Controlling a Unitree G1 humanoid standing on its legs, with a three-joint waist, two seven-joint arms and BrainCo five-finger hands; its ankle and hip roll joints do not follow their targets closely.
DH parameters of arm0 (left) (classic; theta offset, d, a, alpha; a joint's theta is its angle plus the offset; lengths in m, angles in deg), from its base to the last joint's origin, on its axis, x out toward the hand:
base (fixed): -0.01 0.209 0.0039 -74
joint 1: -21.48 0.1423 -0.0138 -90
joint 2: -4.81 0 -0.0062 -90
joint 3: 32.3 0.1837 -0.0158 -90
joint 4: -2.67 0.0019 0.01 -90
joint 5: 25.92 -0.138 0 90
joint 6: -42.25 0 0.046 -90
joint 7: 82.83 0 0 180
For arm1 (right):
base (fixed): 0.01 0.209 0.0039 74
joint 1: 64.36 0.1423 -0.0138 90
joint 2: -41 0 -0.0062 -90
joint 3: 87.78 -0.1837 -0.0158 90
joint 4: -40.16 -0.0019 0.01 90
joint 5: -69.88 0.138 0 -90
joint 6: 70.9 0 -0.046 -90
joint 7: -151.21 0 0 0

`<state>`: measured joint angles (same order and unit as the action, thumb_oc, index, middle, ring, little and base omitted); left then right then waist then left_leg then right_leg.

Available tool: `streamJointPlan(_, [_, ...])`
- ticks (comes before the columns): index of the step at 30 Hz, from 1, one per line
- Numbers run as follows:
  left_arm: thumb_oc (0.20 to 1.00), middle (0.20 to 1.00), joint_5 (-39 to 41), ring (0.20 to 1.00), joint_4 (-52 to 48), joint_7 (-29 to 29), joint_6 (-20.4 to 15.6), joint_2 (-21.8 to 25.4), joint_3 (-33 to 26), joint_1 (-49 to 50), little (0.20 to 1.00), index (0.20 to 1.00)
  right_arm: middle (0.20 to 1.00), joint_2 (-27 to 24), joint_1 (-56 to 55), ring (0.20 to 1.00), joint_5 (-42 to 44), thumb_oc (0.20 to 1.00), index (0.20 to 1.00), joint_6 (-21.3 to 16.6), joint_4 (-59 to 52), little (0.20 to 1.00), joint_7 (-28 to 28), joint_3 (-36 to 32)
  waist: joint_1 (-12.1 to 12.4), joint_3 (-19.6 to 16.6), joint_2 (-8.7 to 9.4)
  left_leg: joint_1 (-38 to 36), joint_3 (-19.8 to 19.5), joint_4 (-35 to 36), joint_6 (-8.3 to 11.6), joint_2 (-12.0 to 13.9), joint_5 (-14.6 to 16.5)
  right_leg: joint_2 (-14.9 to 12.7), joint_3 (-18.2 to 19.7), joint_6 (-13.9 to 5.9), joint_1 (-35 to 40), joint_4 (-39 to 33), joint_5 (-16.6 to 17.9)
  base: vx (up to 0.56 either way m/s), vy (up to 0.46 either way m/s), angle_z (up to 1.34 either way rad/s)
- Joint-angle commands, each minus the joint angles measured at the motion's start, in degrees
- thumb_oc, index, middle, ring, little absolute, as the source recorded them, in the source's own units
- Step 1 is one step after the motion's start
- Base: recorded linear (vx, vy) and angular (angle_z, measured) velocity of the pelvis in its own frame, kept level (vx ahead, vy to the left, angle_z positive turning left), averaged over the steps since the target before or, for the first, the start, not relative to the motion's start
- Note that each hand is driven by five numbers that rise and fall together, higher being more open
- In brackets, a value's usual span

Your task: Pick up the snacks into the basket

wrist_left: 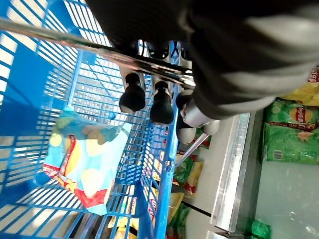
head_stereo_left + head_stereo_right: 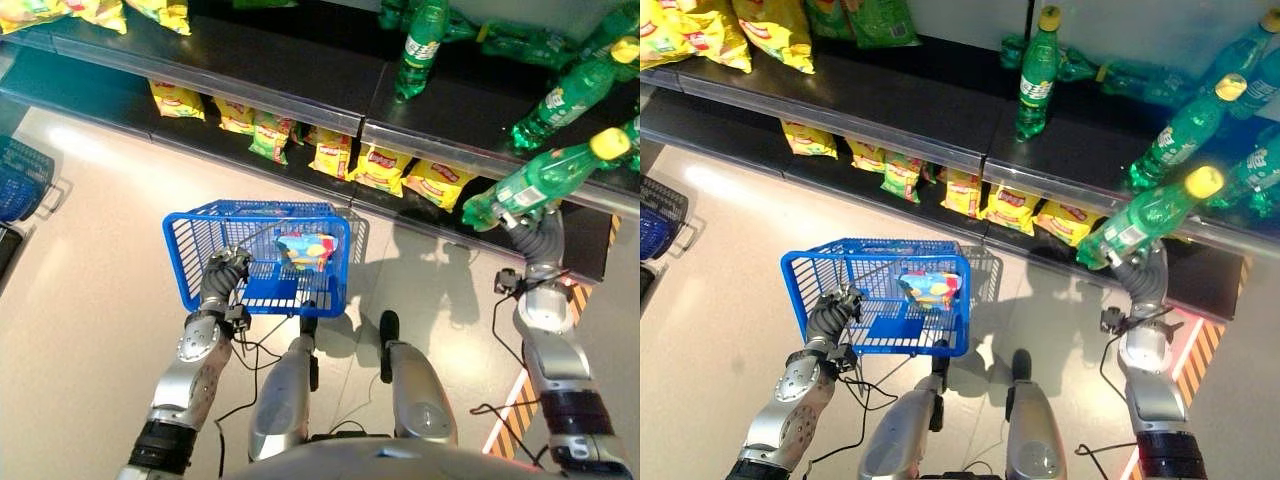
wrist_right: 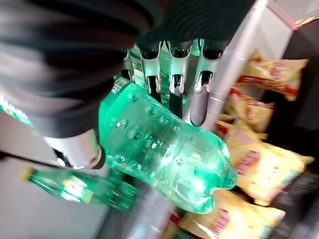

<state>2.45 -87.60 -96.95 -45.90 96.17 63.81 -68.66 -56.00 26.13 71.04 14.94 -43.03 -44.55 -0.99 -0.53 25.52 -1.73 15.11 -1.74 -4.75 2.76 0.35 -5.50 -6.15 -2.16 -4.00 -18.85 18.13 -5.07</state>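
My head's two eyes look down, sharing the blue basket [image 2: 262,252] and shelves [image 2: 300,95]; wrist cameras sit close.

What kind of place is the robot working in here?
Most likely a shop aisle or a mock-up of one. Dark shelves carry rows of yellow snack bags and green plastic bottles, and the left hand holds a blue wire shopping basket.
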Motion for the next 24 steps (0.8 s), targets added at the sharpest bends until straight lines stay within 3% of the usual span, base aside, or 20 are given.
streamJointPlan(1, [0.200, 0.200, 2.01, 0.200, -8.77, 0.44, -7.61, 1.00, -0.04, -4.27, 0.200, 0.200, 0.200, -2.16, 2.50, 0.200, -3.10, 0.200, 0.200, -3.39, -2.29, 0.200, 1.73, 2.51, -0.97, -1.15, 1.74, 2.24, -2.18, -8.10, -2.04, -2.34, 7.78, -1.26, -0.11, -2.63, -0.03, -4.25, 3.04, -0.10, 0.032, -0.02])
streamJointPlan(8, [0.200, 0.200, 5.64, 0.200, -11.86, 2.25, -8.70, 1.35, 8.39, -13.82, 0.200, 0.200, 0.200, -5.24, 12.88, 0.200, -10.07, 0.200, 0.200, -2.29, 13.16, 0.200, 3.22, 17.51, -0.67, 4.27, 0.07, 9.44, -1.33, -12.70, -2.14, -3.43, 7.51, -1.57, 0.36, -2.06, -7.47, -0.12, 3.20, -0.08, 0.021, -0.05])
streamJointPlan(14, [0.200, 0.200, 8.00, 0.200, -11.74, 2.29, -9.73, 0.28, 16.06, -20.80, 0.200, 0.200, 0.200, -5.57, 25.71, 0.200, -17.86, 0.200, 0.200, -0.24, 27.37, 0.200, 3.76, 30.79, 0.42, 4.27, -1.65, 15.82, -1.34, -14.38, -2.31, -4.15, 6.85, -2.11, 0.38, -1.99, -13.85, 2.00, 3.53, -0.05, 0.004, 0.05])
streamJointPlan(19, [0.200, 0.200, 8.92, 0.200, -11.90, 1.94, -9.80, -1.83, 21.36, -25.22, 0.200, 0.200, 0.200, -2.45, 33.35, 0.200, -18.51, 0.200, 0.200, 0.58, 34.90, 0.200, 3.95, 36.61, 1.45, 4.27, -2.92, 19.49, -1.39, -15.48, -2.43, -4.75, 6.61, -2.61, 0.10, -2.01, -17.39, 3.13, 3.82, -0.02, -0.011, 0.04])
streamJointPlan(24, [0.200, 0.200, 9.28, 0.200, -11.65, 1.70, -9.54, -3.52, 24.98, -27.61, 0.200, 0.200, 0.200, -0.25, 38.26, 0.200, -17.08, 0.200, 0.200, 1.91, 41.26, 0.200, 2.94, 38.18, 2.33, 4.27, -3.93, 21.31, -1.60, -15.73, -2.57, -5.26, 6.41, -2.93, -0.04, -2.01, -19.14, 3.53, 4.06, -0.01, -0.002, 0.08])
